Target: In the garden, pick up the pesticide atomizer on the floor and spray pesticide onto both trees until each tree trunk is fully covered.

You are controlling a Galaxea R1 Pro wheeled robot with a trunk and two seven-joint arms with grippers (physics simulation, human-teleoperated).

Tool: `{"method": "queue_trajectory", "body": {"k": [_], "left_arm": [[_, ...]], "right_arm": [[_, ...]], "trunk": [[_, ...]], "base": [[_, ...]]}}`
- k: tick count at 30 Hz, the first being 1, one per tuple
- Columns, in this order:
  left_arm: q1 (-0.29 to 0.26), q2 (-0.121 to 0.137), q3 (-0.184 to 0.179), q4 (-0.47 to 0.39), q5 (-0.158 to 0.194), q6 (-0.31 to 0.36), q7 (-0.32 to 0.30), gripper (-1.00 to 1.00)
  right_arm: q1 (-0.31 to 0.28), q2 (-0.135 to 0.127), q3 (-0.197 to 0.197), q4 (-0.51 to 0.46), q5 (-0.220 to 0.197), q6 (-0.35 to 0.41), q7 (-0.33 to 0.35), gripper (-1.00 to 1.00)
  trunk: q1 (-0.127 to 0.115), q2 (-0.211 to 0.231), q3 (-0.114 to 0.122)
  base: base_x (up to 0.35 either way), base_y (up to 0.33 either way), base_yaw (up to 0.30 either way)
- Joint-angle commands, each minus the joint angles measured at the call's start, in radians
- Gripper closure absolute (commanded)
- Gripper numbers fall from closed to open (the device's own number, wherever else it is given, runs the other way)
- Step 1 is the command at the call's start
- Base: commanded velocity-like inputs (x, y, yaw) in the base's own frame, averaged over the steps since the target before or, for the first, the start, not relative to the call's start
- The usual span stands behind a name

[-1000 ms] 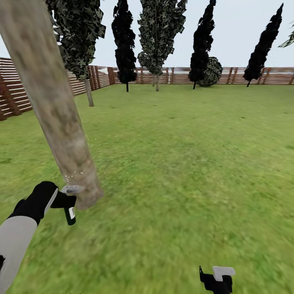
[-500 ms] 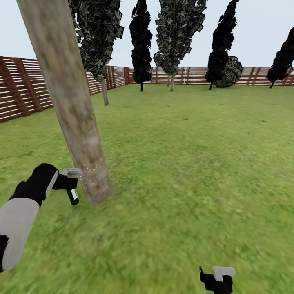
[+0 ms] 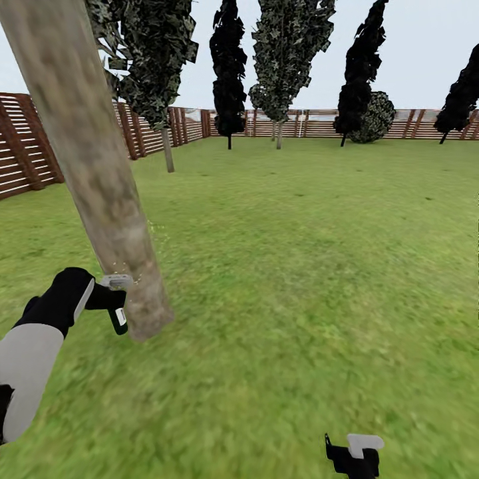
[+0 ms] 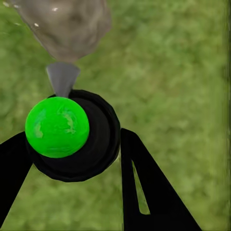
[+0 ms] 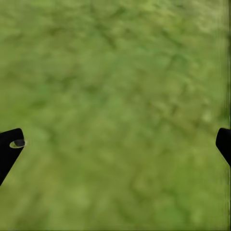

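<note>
While the pesticide atomizer (image 4: 67, 137) sits clamped between the left gripper (image 3: 110, 309)'s fingers (image 4: 144, 192), its grey nozzle points from the fingertips at the tree trunk (image 3: 100, 179) just beyond. Whitish pesticide (image 3: 123, 269) specks dot the bark near the nozzle. Well apart, the right gripper (image 3: 352, 456)'s fingers (image 5: 9, 149) are spread wide over the lawn (image 3: 313, 266), holding nothing.
</note>
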Motion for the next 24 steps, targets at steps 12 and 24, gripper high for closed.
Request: {"method": "queue_trajectory", "body": {"k": [12,24], "left_arm": [[-0.001,-0.002,0.002,0.003,-0.011,0.004,-0.009,1.0],[0.1,-0.002,0.006,0.04,-0.01,-0.01,-0.006,1.0]], "right_arm": [[0.0,0.0,0.01,-0.001,-0.004,-0.001,-0.005,-1.0],[0.0,0.0,0.009,0.001,-0.004,-0.001,-0.005,-1.0]], "trunk": [[0.0,0.0,-0.001],[0.0,0.0,-0.001]], "base": [[0.014,-0.274,0.131],[0.16,-0.255,0.13]]}}
